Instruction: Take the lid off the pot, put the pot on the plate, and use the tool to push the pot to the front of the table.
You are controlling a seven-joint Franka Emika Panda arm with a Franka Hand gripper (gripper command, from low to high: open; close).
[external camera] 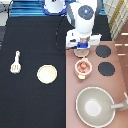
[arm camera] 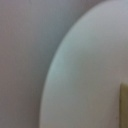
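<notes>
Cream-white slotted spatula tool (external camera: pixel 16 62) lies on the flat black worktop (external camera: pixel 32 105) at the exterior view's left, blade toward the bottom, handle toward the top. Nothing touches it.

Right of it, well apart, the small round cream-yellow flat plate (external camera: pixel 46 74) sits bare on the black surface, near the edge of the pinkish-brown stove counter (external camera: pixel 120 90).

Further right, on that counter just past the edge, stands the small pinkish-tan pot with reddish-brown inside (external camera: pixel 82 67). It is apart from the plate. The lid is off it.

Directly above the pot toward the exterior view's top, the white arm's pincer (external camera: pixel 81 51) hangs low over the counter, close to the pot's far rim. Whether it is wide, narrow or holding anything cannot be told.

Right of the pot, two black round burners (external camera: pixel 105 69) show on the counter. Toward the bottom right rests the large grey sink basin with a faucet.

Wrist view: a pale curved surface against grey, with an olive-brown block at the lower right edge; not identifiable.
</notes>
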